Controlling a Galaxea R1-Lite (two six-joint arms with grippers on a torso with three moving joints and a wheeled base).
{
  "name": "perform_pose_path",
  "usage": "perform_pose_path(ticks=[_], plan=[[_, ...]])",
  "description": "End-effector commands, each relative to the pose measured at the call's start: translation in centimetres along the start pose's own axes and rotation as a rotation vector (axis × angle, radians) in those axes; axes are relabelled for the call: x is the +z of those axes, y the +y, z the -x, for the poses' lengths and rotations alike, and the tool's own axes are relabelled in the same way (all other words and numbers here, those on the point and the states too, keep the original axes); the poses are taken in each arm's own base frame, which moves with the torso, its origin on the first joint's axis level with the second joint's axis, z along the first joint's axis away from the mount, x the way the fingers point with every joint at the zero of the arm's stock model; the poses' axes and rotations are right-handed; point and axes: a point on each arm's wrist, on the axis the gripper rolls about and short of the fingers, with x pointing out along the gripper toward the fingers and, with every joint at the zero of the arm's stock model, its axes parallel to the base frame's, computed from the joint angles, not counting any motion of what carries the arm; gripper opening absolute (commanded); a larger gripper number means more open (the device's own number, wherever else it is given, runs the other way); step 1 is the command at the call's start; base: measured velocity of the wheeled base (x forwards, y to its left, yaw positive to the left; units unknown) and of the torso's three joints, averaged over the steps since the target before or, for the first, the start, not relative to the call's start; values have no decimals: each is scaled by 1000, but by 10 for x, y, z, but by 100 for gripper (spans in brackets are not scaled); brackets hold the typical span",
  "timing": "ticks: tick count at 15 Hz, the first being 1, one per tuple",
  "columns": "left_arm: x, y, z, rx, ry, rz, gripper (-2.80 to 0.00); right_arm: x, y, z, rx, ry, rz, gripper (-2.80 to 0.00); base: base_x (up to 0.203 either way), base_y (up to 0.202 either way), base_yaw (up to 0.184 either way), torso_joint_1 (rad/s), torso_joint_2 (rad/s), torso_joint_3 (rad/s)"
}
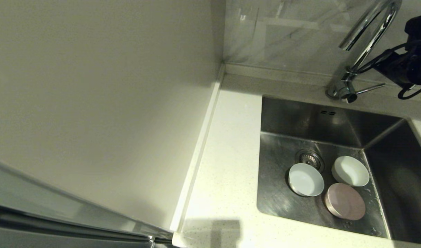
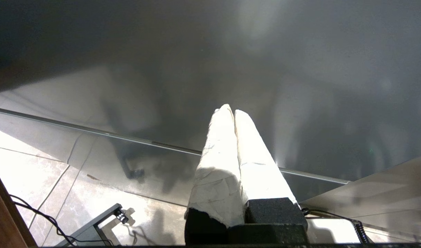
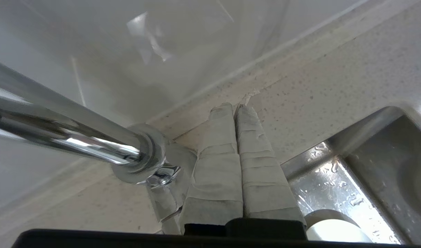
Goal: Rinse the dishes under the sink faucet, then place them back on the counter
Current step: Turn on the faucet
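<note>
Three small bowls lie on the floor of the steel sink (image 1: 300, 119): a pale blue one (image 1: 306, 179) beside the drain strainer (image 1: 309, 159), a whitish-green one (image 1: 350, 171) and a pale pink one (image 1: 345, 201). The chrome faucet (image 1: 367, 38) rises behind the basin, its thin lever (image 1: 370, 89) pointing right. My right arm (image 1: 415, 57) hangs at the far right by the faucet. In the right wrist view the right gripper (image 3: 235, 107) is shut and empty beside the faucet's base (image 3: 141, 160), over the counter (image 3: 334, 89). The left gripper (image 2: 231, 111) is shut and empty, away from the sink.
The speckled counter (image 1: 227, 155) runs left of the sink, up to a plain beige wall panel (image 1: 93, 86). A marbled backsplash (image 1: 282, 34) stands behind. The left wrist view shows a tiled floor (image 2: 31, 162) with cables. One whitish bowl (image 3: 334, 231) shows under the right wrist.
</note>
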Motion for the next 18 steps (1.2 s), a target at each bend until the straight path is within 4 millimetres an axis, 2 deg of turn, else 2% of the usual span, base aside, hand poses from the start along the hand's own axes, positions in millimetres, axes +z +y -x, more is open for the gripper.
perform_pose_path(ticks=[1,7,13,15,18], plan=[[0,0,0,-1,-3,1,-280,-9,-2,-9,-15,20,14,-280,0,0,0,0,0,0],[0,0,0,0,-3,1,-280,-22,-14,-7,-56,81,137,-280,0,0,0,0,0,0],[0,0,0,-1,-3,1,-280,-12,-25,7,-83,101,226,-280,0,0,0,0,0,0],[0,0,0,0,-3,1,-280,-4,-21,10,-70,62,199,-280,0,0,0,0,0,0],[0,0,0,0,-5,0,-280,33,-19,35,-63,-63,106,-280,0,0,0,0,0,0]])
